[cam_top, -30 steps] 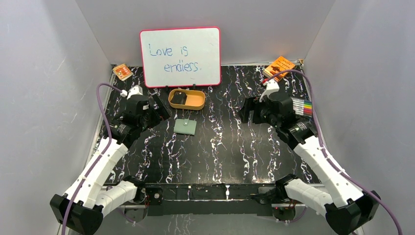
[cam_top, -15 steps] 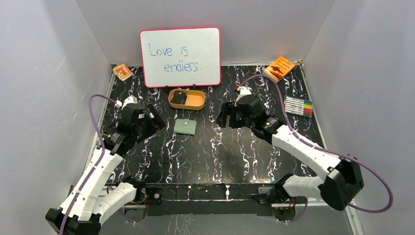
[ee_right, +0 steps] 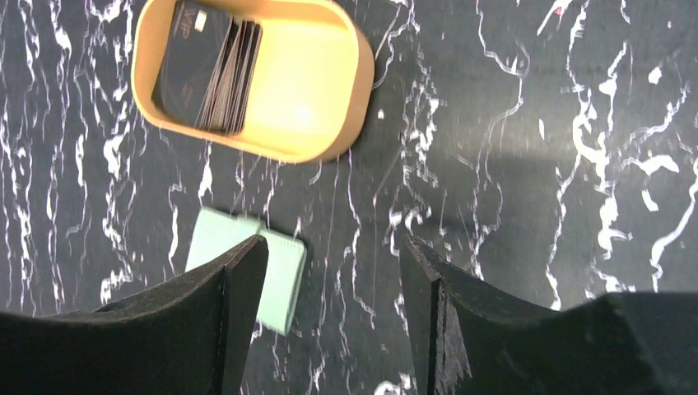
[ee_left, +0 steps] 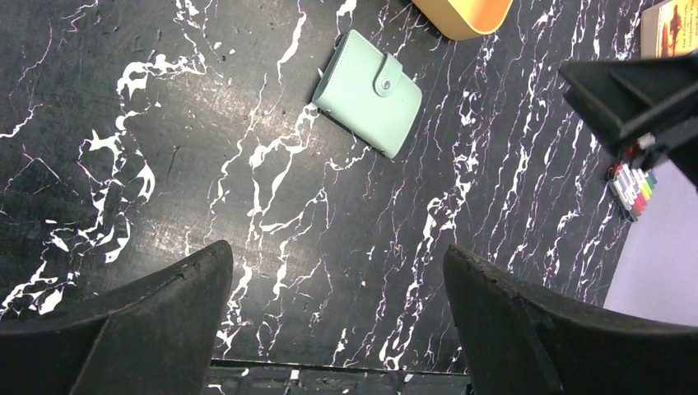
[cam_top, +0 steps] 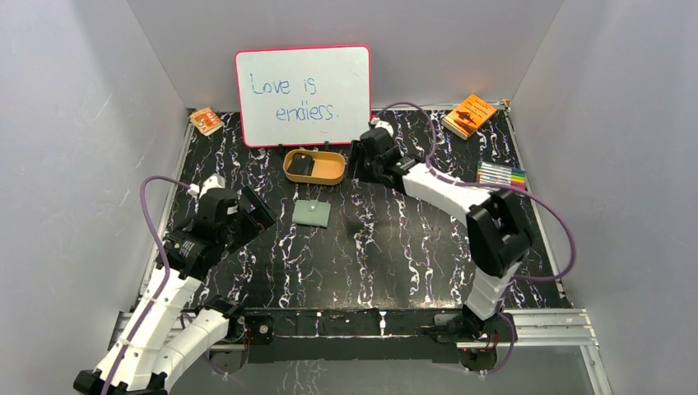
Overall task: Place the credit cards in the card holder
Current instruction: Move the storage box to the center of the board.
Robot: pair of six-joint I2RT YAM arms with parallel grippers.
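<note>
Moved: right hand (ee_right: 332,267), swung across the worktop (ee_right: 510,164) to hang just right of the tray (ee_right: 350,99); spread apart, holding nothing. Credit cards (ee_right: 206,78): stacked inside tray. Card holder (ee_left: 367,81): snapped shut, just beside tray. I'd pinch one card only.

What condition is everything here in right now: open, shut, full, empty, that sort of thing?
card holder: folded shut, flap snapped, lying flat on the table.
credit cards: stacked together inside the tray.
tray: upright, holding the cards at one end, bare at the other.
left gripper: open, empty.
right gripper: open, empty, near the tray.
whiteboard: standing upright, written on.
</note>
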